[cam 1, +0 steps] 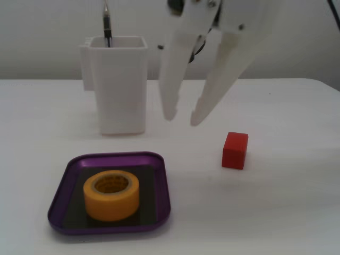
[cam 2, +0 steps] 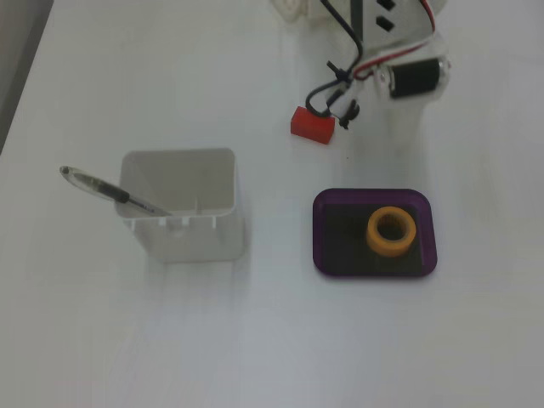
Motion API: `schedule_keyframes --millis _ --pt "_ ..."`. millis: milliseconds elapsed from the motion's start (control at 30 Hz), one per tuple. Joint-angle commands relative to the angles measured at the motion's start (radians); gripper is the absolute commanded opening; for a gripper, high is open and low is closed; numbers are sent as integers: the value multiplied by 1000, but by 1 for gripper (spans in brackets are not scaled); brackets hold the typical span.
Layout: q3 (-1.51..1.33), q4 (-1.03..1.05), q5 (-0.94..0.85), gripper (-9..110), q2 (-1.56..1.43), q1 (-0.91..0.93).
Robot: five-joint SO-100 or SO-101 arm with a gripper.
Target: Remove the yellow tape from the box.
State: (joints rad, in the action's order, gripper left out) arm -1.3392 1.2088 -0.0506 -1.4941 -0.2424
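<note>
Claw (cam 1: 181, 119) spread wide, empty, hanging above table — yellow tape (cam 1: 111, 194) sits in box (cam 1: 162, 183), untouched; red cube (cam 1: 235, 150) apart.

yellow-orange tape (cam 1: 111, 194), glossy purple box (cam 1: 62, 189) with dark bottom, red cube (cam 1: 235, 150), white claw (cam 1: 181, 118).

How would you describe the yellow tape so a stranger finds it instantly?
Find the white table, then the purple tray at its front left in a fixed view. The tape lies flat inside it, a thick yellow ring, unlike the red cube or the white container.
</note>
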Motion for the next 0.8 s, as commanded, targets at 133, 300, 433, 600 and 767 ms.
schedule_keyframes --millis 133,300,433,600,767 --pt "319 28 2 13 307 2" --pt "440 28 -6 13 445 3" --pt "495 29 -6 12 509 17" --pt "512 26 -8 12 548 31" --pt "512 21 -8 12 563 31"
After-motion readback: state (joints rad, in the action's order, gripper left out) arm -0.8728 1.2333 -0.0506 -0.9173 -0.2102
